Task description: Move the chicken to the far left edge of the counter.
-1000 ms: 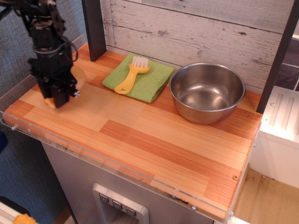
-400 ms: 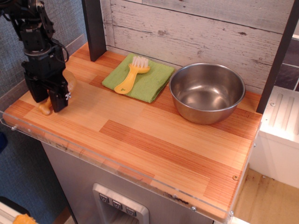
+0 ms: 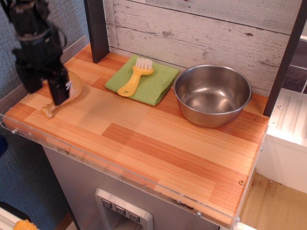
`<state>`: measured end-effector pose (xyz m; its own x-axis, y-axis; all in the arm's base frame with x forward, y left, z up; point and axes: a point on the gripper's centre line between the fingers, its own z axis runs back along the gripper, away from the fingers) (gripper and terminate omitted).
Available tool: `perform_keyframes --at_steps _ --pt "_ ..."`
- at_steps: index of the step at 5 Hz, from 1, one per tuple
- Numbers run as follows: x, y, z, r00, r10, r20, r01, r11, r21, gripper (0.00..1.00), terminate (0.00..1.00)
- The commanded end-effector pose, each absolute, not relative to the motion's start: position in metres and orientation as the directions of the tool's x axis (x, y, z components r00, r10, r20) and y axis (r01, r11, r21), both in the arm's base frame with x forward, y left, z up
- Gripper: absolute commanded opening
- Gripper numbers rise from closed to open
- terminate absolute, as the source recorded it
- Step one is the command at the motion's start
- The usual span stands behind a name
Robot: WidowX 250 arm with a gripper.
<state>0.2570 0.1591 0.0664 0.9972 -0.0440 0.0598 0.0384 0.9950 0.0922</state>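
Observation:
The chicken (image 3: pixel 73 92), a golden-tan toy drumstick, lies on the counter (image 3: pixel 158 143) near its far left edge, with its knobbed bone end pointing to the front left corner. My gripper (image 3: pixel 42 88) hangs just above and slightly left of it with its black fingers spread apart. It holds nothing. One finger (image 3: pixel 60 92) covers part of the drumstick's middle.
A yellow white-bristled brush (image 3: pixel 133 77) lies on a green cloth (image 3: pixel 156 86) at the back centre. A steel bowl (image 3: pixel 212 96) stands at the back right. A dark post (image 3: pixel 97 28) rises at the back left. A clear plastic rim (image 3: pixel 96 165) lines the front edge.
The gripper opened, let go of the chicken on the counter and rose a little. The drumstick now lies free near the left edge.

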Motion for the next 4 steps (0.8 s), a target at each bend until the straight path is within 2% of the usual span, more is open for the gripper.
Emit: perform_keyframes --at_steps 1,3,4 --pt "0.2658 0.1123 0.0967 0.991 0.010 0.135 -0.010 1.000 -0.003 1.00 0.00" --pt "0.2666 0.1064 0.0912 0.993 -0.020 0.116 0.020 1.000 -0.001 1.00 0.00" --pt "0.2666 0.1064 0.0912 0.993 -0.020 0.116 0.020 1.000 -0.001 1.00 1.00"
